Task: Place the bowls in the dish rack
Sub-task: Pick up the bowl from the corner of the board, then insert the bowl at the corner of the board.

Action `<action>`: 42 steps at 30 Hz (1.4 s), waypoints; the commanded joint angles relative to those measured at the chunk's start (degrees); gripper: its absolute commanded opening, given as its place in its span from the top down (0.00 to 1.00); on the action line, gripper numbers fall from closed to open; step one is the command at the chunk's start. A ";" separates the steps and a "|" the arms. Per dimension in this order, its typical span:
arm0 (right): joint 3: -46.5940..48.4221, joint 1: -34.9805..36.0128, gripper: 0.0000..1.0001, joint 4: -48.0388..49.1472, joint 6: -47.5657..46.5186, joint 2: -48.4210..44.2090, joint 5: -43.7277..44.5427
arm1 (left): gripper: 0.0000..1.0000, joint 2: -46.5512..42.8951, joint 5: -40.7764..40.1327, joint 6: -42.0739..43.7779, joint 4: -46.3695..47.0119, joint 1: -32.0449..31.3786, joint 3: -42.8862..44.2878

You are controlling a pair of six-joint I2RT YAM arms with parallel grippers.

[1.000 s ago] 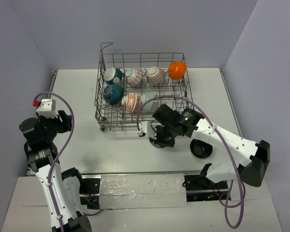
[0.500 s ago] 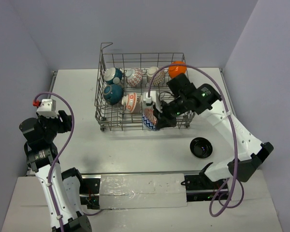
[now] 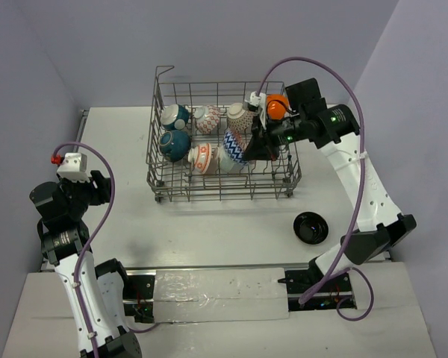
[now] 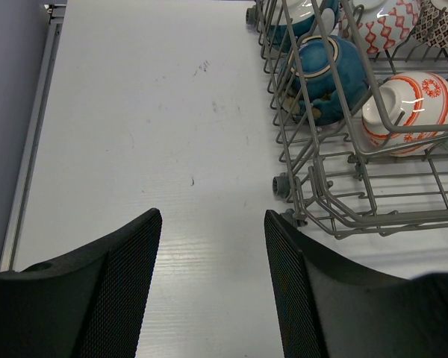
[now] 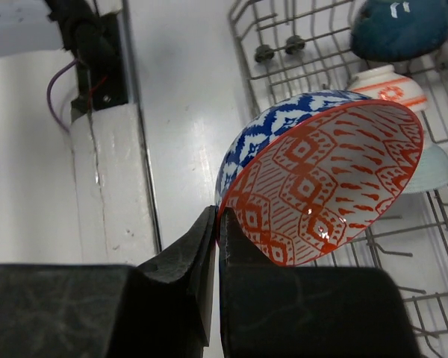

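My right gripper (image 3: 257, 146) (image 5: 218, 214) is shut on the rim of a bowl (image 3: 237, 145) (image 5: 322, 179) that is blue-patterned outside and red-patterned inside. It holds the bowl tilted above the middle of the grey wire dish rack (image 3: 222, 196) (image 5: 246, 54). Several bowls sit in the rack: two teal ones (image 3: 175, 116) (image 3: 174, 142), a red-patterned one (image 3: 207, 118), a grey-patterned one (image 3: 240, 115), an orange one (image 3: 275, 108) and a white one with orange bands (image 3: 201, 156) (image 4: 409, 104). A black bowl (image 3: 311, 227) lies on the table. My left gripper (image 4: 213, 218) is open over bare table, left of the rack.
The rack's front left corner and foot (image 4: 282, 183) lie just right of my left fingers. A raised wire loop (image 3: 163, 71) stands at the rack's back left corner. The table's left edge rail (image 4: 31, 142) runs beside my left gripper.
My right arm has lifted the blue-patterned bowl from in front of the rack and carried it up over the rack's middle. The left arm has not moved.
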 commanded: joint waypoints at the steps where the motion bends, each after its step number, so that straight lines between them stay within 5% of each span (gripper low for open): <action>1: -1.65 -3.22 1.00 12.76 7.69 -1.16 -0.42 | 0.37 -0.67 1.31 -0.74 1.73 0.30 -0.09; 9: -6.40 -12.26 1.00 27.43 22.63 1.21 -1.46 | 0.36 -0.50 2.98 -0.39 1.20 0.30 0.17; 16: -19.74 -19.74 1.00 45.46 42.58 1.12 -7.97 | 0.36 -0.76 4.04 -0.30 1.12 0.30 0.17; 29: -36.20 -21.51 1.00 68.59 64.29 2.88 -12.45 | 0.36 -0.85 5.00 -0.48 1.20 0.30 0.08; 42: -30.59 -23.09 1.00 73.43 67.56 13.42 -22.55 | 0.36 -0.32 4.39 -0.30 1.03 0.30 0.17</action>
